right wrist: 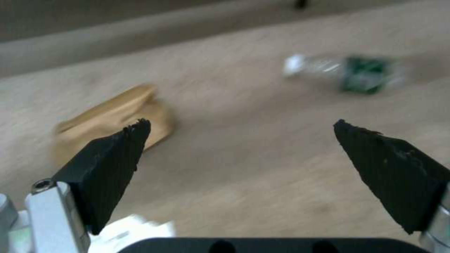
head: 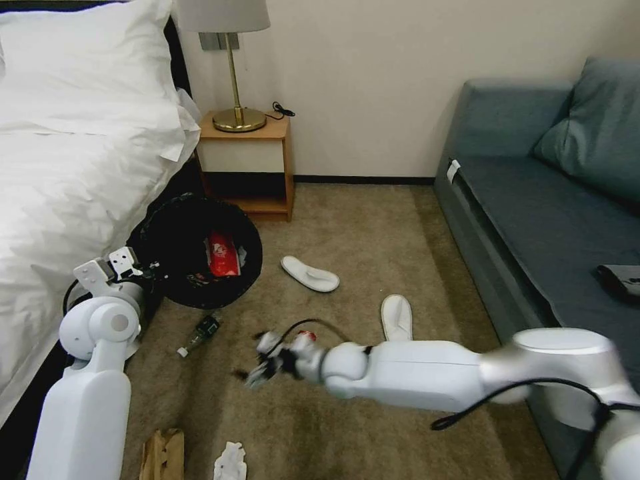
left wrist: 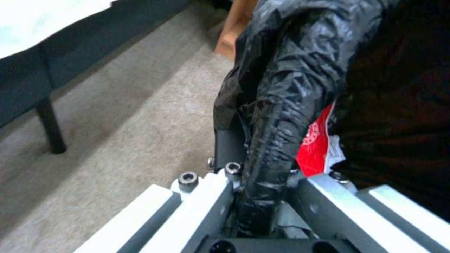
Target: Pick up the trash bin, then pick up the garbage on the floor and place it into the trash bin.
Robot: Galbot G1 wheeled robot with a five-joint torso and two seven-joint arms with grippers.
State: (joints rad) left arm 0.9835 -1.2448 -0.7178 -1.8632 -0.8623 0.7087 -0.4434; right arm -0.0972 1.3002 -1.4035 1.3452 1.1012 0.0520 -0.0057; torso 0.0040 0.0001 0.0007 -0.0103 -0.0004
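Already the left gripper (left wrist: 262, 196) clenches the trash bin (head: 200, 250) rim, centre-left, red litter inside. The right gripper (head: 257, 373), fingers spread and empty, hovers lower-centre; bottle (head: 199, 333), slippers (head: 310, 273), tissue (head: 230, 461) remain.

The left gripper (left wrist: 262, 196) was clamped on the rim of the round trash bin lined with crinkled glossy black plastic (left wrist: 290, 98). Just inside the bin, beside the gripper, lay a red-and-white wrapper (left wrist: 313, 147). Beige carpet (left wrist: 131, 133) spread outside the bin.
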